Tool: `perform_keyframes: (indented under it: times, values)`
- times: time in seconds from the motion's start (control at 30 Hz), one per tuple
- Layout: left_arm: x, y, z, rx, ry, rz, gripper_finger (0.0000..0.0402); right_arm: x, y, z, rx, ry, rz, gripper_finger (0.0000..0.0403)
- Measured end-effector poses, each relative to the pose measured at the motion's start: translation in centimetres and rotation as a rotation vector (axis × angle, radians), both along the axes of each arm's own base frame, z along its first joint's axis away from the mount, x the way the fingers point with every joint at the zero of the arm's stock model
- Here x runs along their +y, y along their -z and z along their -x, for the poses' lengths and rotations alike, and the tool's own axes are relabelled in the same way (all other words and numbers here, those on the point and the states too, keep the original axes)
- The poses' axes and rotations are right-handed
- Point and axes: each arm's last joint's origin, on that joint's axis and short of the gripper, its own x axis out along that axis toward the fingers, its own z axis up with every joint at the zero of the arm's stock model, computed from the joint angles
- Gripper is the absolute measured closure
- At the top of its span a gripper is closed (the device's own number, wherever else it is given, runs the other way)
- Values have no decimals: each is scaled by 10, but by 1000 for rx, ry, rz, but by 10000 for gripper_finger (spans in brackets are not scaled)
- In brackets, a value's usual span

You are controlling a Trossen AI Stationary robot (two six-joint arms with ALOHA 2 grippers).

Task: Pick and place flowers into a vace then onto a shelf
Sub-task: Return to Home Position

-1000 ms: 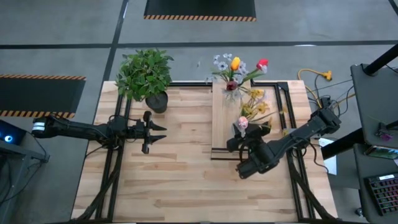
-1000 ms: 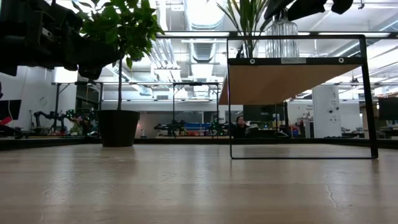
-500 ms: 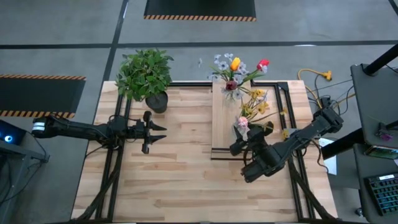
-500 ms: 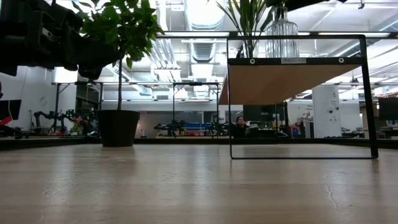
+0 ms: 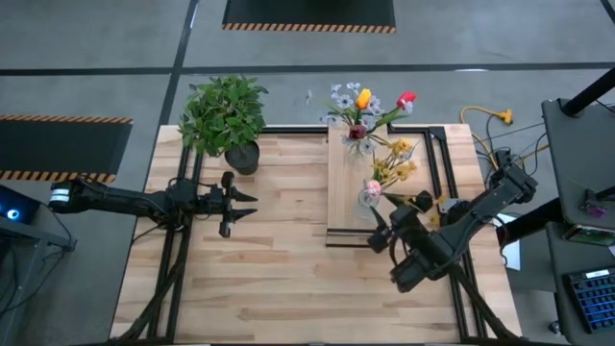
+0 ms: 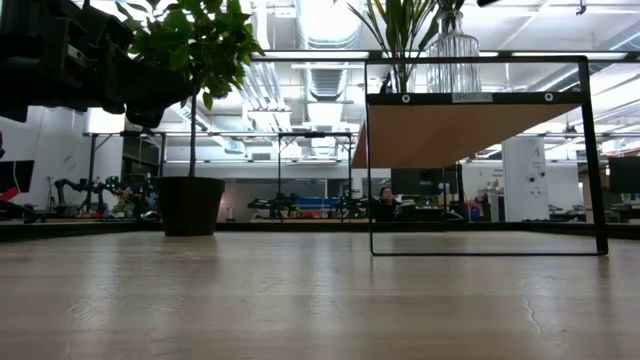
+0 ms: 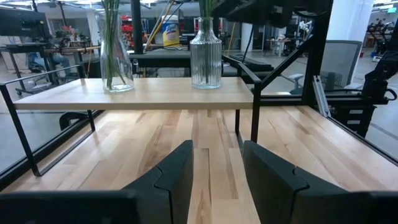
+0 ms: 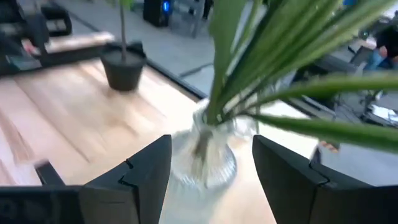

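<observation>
Pale-wood shelf (image 5: 344, 211) on its thin black frame stands on the table (image 5: 269, 288) and carries both glass vases, so the job looks all but finished. The far vase (image 5: 357, 136) holds red and yellow tulips with pale sprigs. The ribbed vase (image 5: 369, 196), nearer the shelf's front end, holds a pink tulip and small yellow blooms. Together these are the flowers (image 5: 370, 101), all off the table and none left loose on it. Both vases sit upright and well in from the plank's long edges, which I judge keeps them safe from a nudge.

Right claw (image 5: 382, 234) hangs just beside the ribbed vase, fingers spread wide and gripping nothing. In its wrist view the glass and green leaves show between the two dark fingers, but beyond them and apart. That wide gap suits backing away, since nothing can drag on the glass. The long leaves lean toward the claw, so a snag that tips the vase seems the main risk.

Left claw (image 5: 252, 204) waits over the table's left half near the potted plant (image 5: 226, 120), aimed at the shelf, fingers parted and empty.
</observation>
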Motion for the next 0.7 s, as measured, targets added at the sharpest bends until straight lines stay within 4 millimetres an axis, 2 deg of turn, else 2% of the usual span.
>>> perform_keyframes:
  times: [0.23,0.43,0.57,0.7]
  values:
    - [0,0,0,1,0,0,279,7,2,10,140,-51,-29,188]
    - [0,0,0,1,0,0,279,14,0,26,278,-102,-169,188]
    - [0,0,0,2,0,0,279,28,2,41,310,-179,-181,188]
    - [0,0,0,2,0,0,279,50,13,58,294,-294,-173,188]
